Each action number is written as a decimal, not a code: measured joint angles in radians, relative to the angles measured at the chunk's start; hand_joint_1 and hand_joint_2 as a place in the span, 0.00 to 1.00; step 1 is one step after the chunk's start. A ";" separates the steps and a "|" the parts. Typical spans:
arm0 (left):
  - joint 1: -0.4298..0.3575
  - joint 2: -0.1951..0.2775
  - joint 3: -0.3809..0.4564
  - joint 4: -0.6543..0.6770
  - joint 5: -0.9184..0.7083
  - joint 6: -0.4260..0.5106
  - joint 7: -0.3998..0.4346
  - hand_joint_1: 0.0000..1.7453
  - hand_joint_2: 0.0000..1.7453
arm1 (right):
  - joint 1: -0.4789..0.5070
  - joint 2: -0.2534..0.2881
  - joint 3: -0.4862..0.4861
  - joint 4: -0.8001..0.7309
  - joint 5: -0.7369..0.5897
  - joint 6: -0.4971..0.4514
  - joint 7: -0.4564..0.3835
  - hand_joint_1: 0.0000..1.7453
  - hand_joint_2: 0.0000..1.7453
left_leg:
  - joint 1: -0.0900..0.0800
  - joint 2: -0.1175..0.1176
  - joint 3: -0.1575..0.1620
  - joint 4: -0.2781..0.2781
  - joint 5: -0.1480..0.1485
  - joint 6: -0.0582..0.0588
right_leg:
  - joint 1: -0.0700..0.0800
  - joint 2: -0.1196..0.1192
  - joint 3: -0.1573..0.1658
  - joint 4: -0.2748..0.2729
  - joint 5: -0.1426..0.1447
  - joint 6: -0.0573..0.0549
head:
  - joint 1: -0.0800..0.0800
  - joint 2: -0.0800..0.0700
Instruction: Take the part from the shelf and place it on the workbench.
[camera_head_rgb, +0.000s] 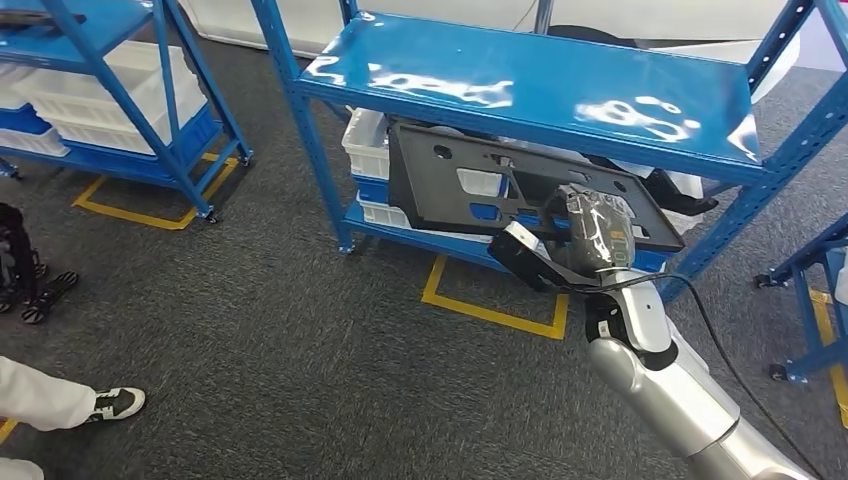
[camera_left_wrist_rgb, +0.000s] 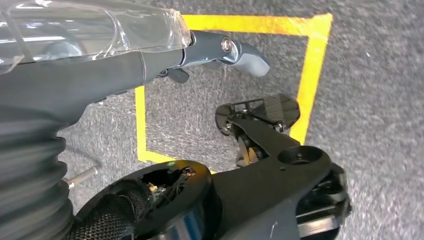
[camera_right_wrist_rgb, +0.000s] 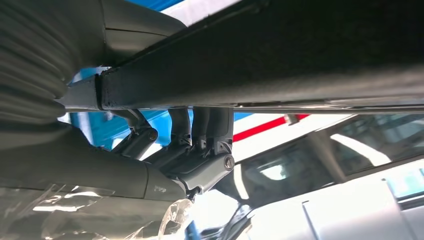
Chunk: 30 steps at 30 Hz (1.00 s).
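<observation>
No legible text, labels, brands or numbers on any surface; floor marked with plain yellow tape (camera_head_rgb: 495, 312) only.

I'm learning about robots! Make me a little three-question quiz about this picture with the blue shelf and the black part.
1. True or false: the black part lies flat on the shelf's top board.
2. Which hand grips the black part? A) left hand B) right hand C) a person's hand
3. Fill in: the yellow tape is stuck to the ____ below the blue shelf.

Key
1. False. It sits tilted under the top board, gripped at its edge.
2. B. The left hand hangs over the floor, holding nothing.
3. Floor, a grey carpet.
</observation>
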 joint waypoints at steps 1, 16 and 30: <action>0.000 0.000 0.000 0.000 0.000 0.000 0.000 0.00 1.00 | 0.000 0.000 0.000 -0.001 0.000 0.000 0.000 1.00 1.00 | 0.002 0.014 0.037 -0.072 0.036 -0.003 | -0.002 -0.009 0.002 0.000 -0.002 0.003 | 0.000 0.000; 0.012 0.001 0.000 0.000 0.000 0.003 0.000 0.00 1.00 | 0.014 -0.023 -0.008 -0.014 0.004 0.001 0.015 1.00 1.00 | -0.028 -0.072 0.130 -0.268 0.107 0.076 | 0.014 0.059 -0.098 0.210 -0.077 0.025 | 0.007 0.000; 0.006 -0.002 0.008 0.000 0.001 0.004 -0.001 0.00 1.00 | 0.013 -0.025 -0.017 -0.039 0.008 0.003 0.018 1.00 1.00 | -0.014 0.000 -0.028 0.011 0.009 0.020 | 0.013 0.000 -0.017 0.020 -0.007 -0.012 | -0.002 0.000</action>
